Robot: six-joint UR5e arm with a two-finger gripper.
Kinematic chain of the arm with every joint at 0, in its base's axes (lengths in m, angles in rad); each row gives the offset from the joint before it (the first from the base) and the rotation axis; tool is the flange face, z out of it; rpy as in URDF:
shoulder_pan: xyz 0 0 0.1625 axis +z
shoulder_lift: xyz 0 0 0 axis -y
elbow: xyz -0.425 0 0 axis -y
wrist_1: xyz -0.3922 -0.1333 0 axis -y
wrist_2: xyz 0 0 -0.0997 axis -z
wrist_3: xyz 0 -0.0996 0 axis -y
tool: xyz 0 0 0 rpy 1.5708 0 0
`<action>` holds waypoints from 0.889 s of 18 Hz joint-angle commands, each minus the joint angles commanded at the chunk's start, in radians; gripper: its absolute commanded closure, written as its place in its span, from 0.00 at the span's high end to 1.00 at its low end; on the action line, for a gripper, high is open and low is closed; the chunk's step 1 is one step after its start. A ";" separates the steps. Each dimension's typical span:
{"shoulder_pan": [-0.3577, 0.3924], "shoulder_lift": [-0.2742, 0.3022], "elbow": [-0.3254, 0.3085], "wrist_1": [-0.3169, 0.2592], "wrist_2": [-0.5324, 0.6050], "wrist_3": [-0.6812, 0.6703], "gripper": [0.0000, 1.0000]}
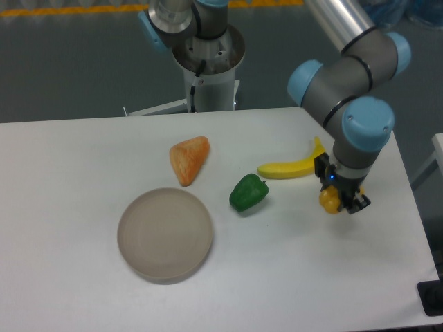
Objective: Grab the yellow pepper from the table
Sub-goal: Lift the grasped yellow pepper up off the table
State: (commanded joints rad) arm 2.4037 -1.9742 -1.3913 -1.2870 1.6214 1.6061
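The yellow pepper (329,200) is seen clamped between the jaws of the gripper (339,200) at the right side of the white counter (83,290), though actual contact with the counter, or how far clear of it the pepper is held, cannot be judged from this angle. Only the left, rounded part of the pepper is visible; the rest is hidden by the dark fingers (357,202) closed around it. The gripper is pointed downward beneath the grey-and-blue wrist of the arm (349,104), which is bent in from the upper right. Just up and to the left of the held pepper, a yellow banana (291,167) is laid on the counter, its right tip in view beside the wrist. Further left, near the middle of the counter, a green pepper (248,192) is found lying apart from the banana. An orange wedge-shaped piece (188,158) is placed up and to the left of the green pepper, and a round grey plate (165,234) is set below that wedge, toward the front of the counter. The arm's base column (208,55) is seen behind the far edge of the counter.
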 joint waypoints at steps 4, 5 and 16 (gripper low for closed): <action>0.012 -0.008 0.027 -0.023 -0.002 0.018 0.30; 0.012 -0.012 0.047 -0.049 -0.002 0.018 0.30; 0.032 -0.008 0.068 -0.095 -0.048 0.021 0.30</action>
State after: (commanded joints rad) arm 2.4359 -1.9819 -1.3238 -1.3821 1.5739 1.6276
